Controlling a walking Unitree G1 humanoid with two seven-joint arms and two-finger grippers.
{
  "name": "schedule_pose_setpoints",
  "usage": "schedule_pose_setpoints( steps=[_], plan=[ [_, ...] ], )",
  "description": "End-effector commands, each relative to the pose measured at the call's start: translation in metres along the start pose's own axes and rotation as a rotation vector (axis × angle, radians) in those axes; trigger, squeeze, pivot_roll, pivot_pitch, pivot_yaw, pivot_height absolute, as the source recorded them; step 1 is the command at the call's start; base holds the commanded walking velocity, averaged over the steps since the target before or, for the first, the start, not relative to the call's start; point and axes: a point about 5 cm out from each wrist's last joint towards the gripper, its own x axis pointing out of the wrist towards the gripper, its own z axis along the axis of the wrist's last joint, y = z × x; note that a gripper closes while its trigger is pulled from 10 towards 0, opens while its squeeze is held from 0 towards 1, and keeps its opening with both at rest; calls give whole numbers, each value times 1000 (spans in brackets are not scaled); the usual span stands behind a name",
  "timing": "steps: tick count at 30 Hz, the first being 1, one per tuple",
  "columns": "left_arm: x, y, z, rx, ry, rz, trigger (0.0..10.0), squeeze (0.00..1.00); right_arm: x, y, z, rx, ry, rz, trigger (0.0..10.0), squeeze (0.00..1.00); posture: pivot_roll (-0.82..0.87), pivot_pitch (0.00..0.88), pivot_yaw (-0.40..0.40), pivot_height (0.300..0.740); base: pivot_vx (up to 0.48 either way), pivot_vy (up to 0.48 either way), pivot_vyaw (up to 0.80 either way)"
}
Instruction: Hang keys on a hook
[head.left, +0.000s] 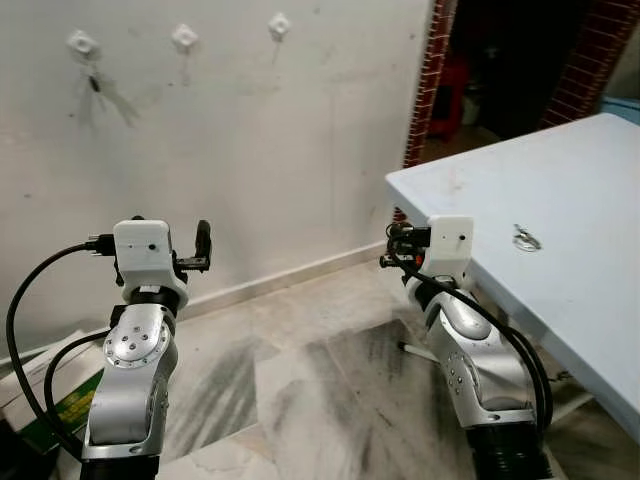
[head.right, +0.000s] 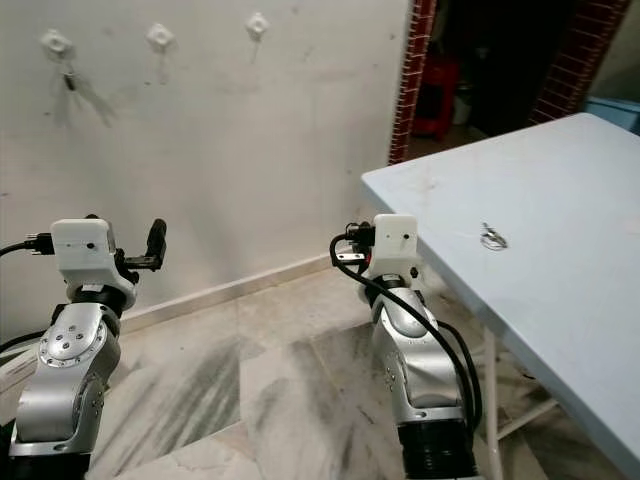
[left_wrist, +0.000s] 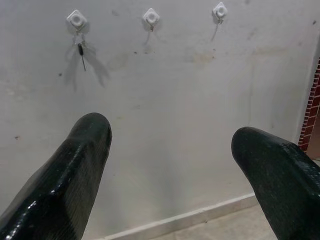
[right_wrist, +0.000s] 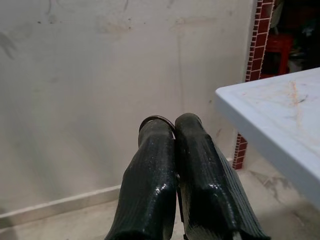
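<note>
Right wrist view: the right gripper (right_wrist: 174, 125) pinches a key ring (right_wrist: 156, 119). The left gripper (left_wrist: 170, 135) is spread wide. With so thin a hold, the ring could slip near a hook (head.left: 279, 25).

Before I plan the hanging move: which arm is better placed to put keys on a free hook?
Right, probably. The right gripper is shut with a ring pinched at its tips. The left gripper is open and holds nothing, though it faces the hooks. More keys lie on the table.
</note>
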Motion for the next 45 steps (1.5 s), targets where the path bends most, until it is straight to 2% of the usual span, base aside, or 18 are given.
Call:
schedule_pose_setpoints(
  steps=[1, 4, 11, 23, 33, 45],
  plan=[
    [0, -8, 0, -41, 1, -48, 10000, 0, 2, -3, 6, -10, -24, -2, 10000, 0, 31, 0, 35, 740, 0, 0, 0],
    [0, -8, 1, -23, -4, -52, 10000, 0, 2, 0, 8, -10, -34, 12, 10000, 0, 29, 0, 32, 740, 0, 0, 308],
    [-3, -14, -1, -58, 1, -102, 10000, 0, 1, 3, 6, -20, -27, 25, 10000, 0, 27, 0, 31, 740, 0, 0, 800],
    [-1, -9, -7, -55, 39, -47, 10000, 0, 2, 1, 2, -23, -17, 21, 10000, 0, 30, 0, 30, 740, 0, 0, 800],
    [-2, -14, -6, -78, 37, -95, 10000, 0, 3, 1, 2, -22, -17, 19, 10000, 0, 28, 0, 32, 740, 0, 0, 773],
    [-3, -16, -5, -101, 27, -124, 10000, 0, 2, -1, 2, -12, -20, 7, 10000, 0, 25, 0, 37, 740, 0, 0, 43]
  ],
)
